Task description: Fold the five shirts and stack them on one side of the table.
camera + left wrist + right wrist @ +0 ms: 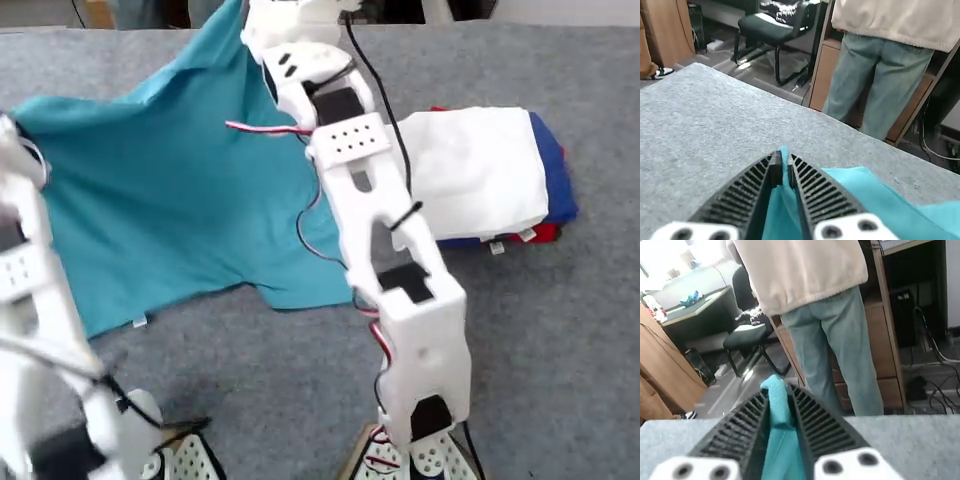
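1. From above, the teal shirt (170, 210) is seen spread toward the table's (300, 400) left edge, with folded shirts (480, 175) stacked near its right edge.
2. At the wrists, the left gripper (782, 167) and the right gripper (779, 395) are each seen clamped on teal cloth.

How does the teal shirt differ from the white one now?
The teal shirt is spread open; the white shirt is folded atop a stack. The left hand and right hand each clamp the teal shirt; nothing holds the white shirt. Both are on the grey table.
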{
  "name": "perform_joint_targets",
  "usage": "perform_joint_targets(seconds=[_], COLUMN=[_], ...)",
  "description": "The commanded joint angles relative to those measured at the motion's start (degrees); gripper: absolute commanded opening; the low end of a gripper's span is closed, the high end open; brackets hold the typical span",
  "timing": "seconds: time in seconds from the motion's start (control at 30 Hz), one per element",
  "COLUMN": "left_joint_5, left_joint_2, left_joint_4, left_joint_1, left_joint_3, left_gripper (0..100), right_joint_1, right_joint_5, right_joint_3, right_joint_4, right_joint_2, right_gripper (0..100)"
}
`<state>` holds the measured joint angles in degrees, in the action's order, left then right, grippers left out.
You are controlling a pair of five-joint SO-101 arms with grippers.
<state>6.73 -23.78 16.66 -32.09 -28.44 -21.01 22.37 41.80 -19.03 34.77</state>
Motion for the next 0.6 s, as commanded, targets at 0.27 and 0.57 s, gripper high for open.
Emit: perform_joint_targets(seconds=[0.27, 0.57], left_joint_5=[-0.7, -5.9], left_joint_2=[22.5, 22.4], left_joint_4=[18.0, 25.3], left_joint_1=[0.6, 3.6], left_joint_3=[20.6, 8.9], left_gripper=[3, 3], right_joint_1=[2.5, 2.1], right_joint_5=[0.4, -4.5], right_joint_3=[44.8, 53.9], right_joint_4=[-36.1, -65.4], right_joint_2=[21.3, 27.2], right_gripper=[1.5, 1.5])
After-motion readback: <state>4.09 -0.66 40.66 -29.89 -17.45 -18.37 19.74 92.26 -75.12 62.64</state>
